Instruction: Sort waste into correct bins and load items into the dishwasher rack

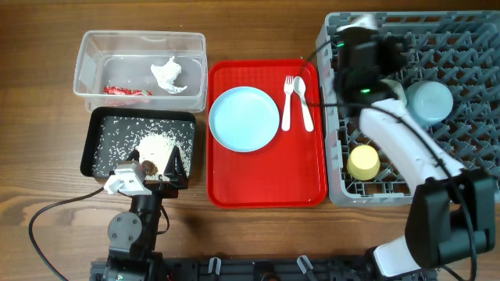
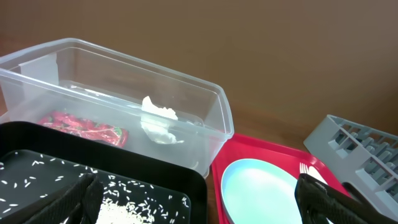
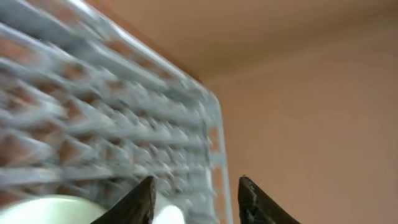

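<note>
The clear tub (image 1: pixel 86 74) holds the red wrapper (image 1: pixel 126 90) and the white tissue (image 1: pixel 167 75); both also show in the left wrist view, the wrapper (image 2: pixel 84 126) and the tissue (image 2: pixel 158 118). The black tray (image 1: pixel 101 125) holds rice (image 1: pixel 160 144) and a brown lump (image 1: pixel 147 166). My left gripper (image 2: pixel 199 205) is open and empty above the tray's front edge (image 1: pixel 148 173). The light blue plate (image 1: pixel 244 119), fork (image 1: pixel 287 101) and spoon (image 1: pixel 302 101) lie on the red tray. The grey rack (image 1: pixel 469 47) holds a light blue bowl (image 1: pixel 430 100) and a yellow cup (image 1: pixel 363 162). My right gripper (image 3: pixel 198 198) is open over the rack's far left corner (image 1: pixel 353 31).
The flat red tray (image 1: pixel 266 183) lies between the black tray and the rack. A pale rounded object (image 3: pixel 56 211) shows blurred under my right gripper. My right arm (image 1: pixel 406 148) stretches across the rack's left side. A cable (image 1: pixel 47 222) loops on the table at front left.
</note>
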`<move>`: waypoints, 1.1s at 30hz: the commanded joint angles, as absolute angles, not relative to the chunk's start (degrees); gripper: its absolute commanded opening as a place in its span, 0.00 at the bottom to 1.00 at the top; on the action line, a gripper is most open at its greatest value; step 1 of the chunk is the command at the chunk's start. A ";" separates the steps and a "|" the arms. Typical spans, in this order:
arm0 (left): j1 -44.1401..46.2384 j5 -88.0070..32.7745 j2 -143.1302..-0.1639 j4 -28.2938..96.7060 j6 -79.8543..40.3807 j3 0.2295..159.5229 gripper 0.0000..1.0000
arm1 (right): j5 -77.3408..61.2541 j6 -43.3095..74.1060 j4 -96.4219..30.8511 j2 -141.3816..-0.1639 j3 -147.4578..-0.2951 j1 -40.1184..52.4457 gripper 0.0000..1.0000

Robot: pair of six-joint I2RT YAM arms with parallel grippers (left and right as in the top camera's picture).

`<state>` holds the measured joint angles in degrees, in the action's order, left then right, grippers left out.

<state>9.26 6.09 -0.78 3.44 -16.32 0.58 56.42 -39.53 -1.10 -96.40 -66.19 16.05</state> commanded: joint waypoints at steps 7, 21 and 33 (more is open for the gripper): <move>8.88 5.61 -0.38 3.46 -15.40 0.32 1.00 | 16.75 4.60 -29.87 -82.52 -67.29 38.00 0.75; 8.88 5.61 -0.38 3.46 -15.40 0.32 1.00 | -6.04 13.56 -39.48 -87.66 -74.83 14.33 0.06; 8.88 5.61 -0.38 3.46 -15.38 0.32 1.00 | -7.81 9.04 -35.90 -94.78 -74.98 -7.90 0.04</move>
<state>9.23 6.07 -0.80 3.44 -16.32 0.58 -7.77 10.87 -36.21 -91.68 -74.19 -8.29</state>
